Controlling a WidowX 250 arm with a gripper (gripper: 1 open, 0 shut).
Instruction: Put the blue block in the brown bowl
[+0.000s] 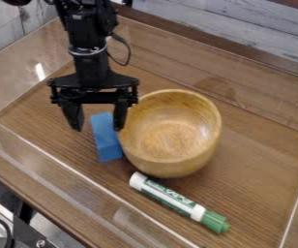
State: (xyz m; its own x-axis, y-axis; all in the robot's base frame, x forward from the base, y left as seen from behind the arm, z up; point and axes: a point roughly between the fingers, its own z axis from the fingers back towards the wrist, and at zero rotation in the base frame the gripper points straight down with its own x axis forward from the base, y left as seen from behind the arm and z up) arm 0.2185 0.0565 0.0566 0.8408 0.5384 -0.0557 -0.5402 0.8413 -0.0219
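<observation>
I see the wooden table (261, 107) filling the single camera view, boxed in by clear walls (61, 179) whose near edge is hard to trace against the glare. The table's far right corner and near left corner are cut off by the frame.

The arm (84, 29) comes down from the top left; its upper part runs out of the picture, so I cannot see its base. Cables beside it stand out against the light background.

The brown bowl (174, 132) sits upright near the middle of the table. I see bare wood grain inside, though the near inner wall is hidden by its own thick rim.

The gripper (95, 114) points straight down with its jaws spread wide, one black finger on each side of the far end of the blue block (105, 139). The right-hand finger as seen here stands between block and bowl rim; I cannot tell whether it touches either. The fingertips are low, near the table, but contact with the block is not resolvable.

The blue block lies flat on the table, just left of the bowl, its far end partly masked by the gripper.

The white marker (175, 201) with green cap lies in front of the bowl, apart from it.
</observation>
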